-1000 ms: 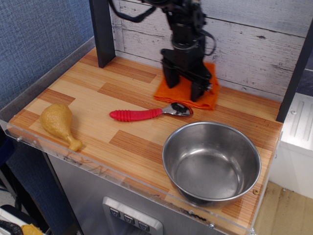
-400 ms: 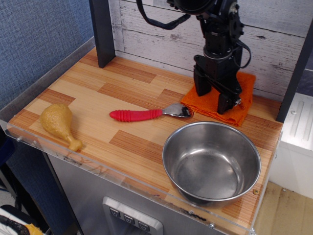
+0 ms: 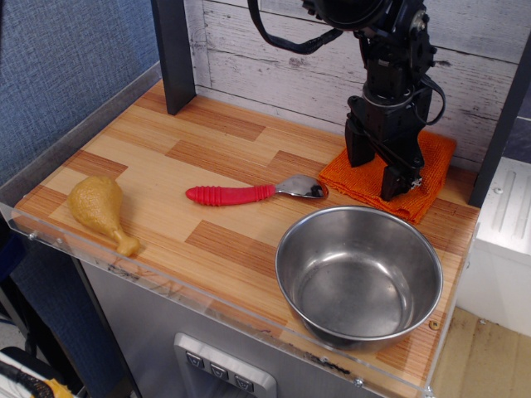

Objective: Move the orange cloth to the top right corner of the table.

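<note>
Orange cloth (image 3: 390,176) lies flat at the far right of the counter (image 3: 149,162), close to the back wall & nearly in the corner. Tool (image 3: 377,171) presses down on it, fingers apart w/ tips planted on the fabric, prob. to drag it, not lift. Spoon (image 3: 249,193), bowl (image 3: 358,273) & toy drumstick (image 3: 100,210) sit clear of its path.

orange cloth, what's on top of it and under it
The hand is on the orange cloth, its two fingers pressing down on it, set apart. Under it the table shows at the front and sides. The cloth's middle is hidden behind the hand.
</note>
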{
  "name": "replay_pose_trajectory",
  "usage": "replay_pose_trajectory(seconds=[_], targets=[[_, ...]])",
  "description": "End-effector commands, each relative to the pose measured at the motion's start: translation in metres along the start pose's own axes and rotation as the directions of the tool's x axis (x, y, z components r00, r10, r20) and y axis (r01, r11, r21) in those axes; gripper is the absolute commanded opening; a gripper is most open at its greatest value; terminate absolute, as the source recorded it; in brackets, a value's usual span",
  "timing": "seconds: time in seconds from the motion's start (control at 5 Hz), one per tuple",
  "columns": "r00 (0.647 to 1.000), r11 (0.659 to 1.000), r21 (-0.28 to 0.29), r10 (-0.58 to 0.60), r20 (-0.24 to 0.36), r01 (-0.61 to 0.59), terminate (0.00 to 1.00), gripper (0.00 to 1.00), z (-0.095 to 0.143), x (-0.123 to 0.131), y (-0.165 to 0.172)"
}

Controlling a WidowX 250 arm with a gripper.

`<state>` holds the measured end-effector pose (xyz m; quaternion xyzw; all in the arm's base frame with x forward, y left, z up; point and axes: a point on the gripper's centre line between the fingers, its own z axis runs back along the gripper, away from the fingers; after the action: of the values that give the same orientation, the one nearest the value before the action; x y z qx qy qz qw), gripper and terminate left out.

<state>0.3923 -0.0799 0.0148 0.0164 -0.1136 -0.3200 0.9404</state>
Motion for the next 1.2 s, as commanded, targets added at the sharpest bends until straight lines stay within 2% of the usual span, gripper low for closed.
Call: replay_pose_trajectory(seconds=[0.0,0.2,0.4,1.0], targets=[[0.987,0.993,0.107,0.026,0.160,-0.044,0.00,1.00,0.068,0.016,0.029],[0.976,0.984,0.159,0.047,0.214,-0.082,0.00,1.00,0.097,0.022,0.046],[0.964,0.982,0.146,0.083,0.254,-0.124,0.00,1.00,0.120,0.029,0.055],[0.928,0.959,0.192,0.131,0.349,-0.207,0.00,1.00,0.192,0.033,0.063]])
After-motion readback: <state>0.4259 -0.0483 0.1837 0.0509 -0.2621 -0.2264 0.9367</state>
